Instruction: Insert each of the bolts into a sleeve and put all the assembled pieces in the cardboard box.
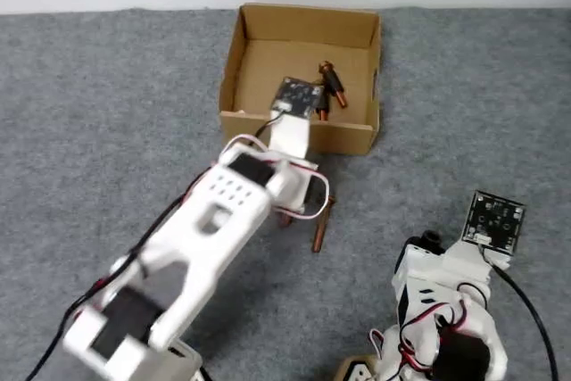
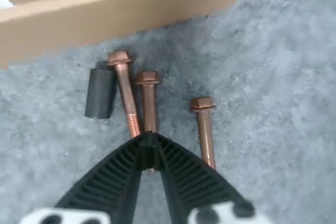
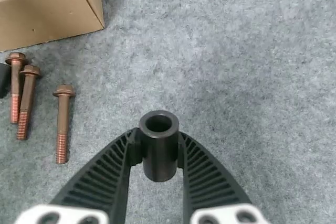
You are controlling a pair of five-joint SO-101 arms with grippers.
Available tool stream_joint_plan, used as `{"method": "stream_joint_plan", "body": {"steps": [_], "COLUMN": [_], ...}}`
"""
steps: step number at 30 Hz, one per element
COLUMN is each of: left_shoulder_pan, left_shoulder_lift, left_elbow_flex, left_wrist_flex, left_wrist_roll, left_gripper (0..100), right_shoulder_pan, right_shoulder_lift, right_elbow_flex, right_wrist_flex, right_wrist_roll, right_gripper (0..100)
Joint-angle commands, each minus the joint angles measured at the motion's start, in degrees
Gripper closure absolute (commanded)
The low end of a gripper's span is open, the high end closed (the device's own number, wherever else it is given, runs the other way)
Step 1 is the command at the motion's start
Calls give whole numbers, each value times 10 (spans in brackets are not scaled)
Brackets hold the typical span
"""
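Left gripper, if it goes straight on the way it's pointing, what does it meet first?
Probably the middle bolt: the left gripper sits over its threaded end, in line with its shaft. Beyond the bolt's head stands the cardboard box wall. Its height above the bolt is unclear.

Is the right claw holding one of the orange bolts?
No, the right gripper is clamped on a dark sleeve with its open end facing up, not on a bolt.
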Motion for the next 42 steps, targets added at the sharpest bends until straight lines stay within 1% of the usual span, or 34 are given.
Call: {"method": "stream_joint_plan", "body": {"steps": [1, 7, 13, 15, 19, 24, 30, 37, 42], "left_shoulder_pan": [17, 31, 29, 27, 32, 34, 46, 84, 77], "left_shoulder_lift": [84, 231, 360, 393, 442, 463, 463, 468, 469], "left_elbow_flex": [-113, -290, -448, -497, -586, -678, -706, -668, -636], "left_wrist_flex": [74, 196, 298, 324, 371, 424, 425, 425, 421], "left_wrist_roll": [15, 37, 45, 59, 61, 61, 61, 61, 61], "left_gripper": [992, 987, 860, 858, 859, 859, 859, 859, 859], "right_shoulder_pan": [8, 8, 8, 8, 8, 8, 8, 8, 8], "right_shoulder_lift": [-1, -1, -1, -1, -1, -1, -1, -1, -1], "right_elbow_flex": [-4, -4, -4, -4, -3, -3, -3, -3, -3], "right_wrist_flex": [-14, -14, -14, -14, -14, -14, -14, -14, -14], "right_wrist_roll": [6, 6, 6, 6, 6, 6, 6, 6, 6], "right_gripper": [991, 991, 991, 991, 991, 991, 991, 991, 991]}}
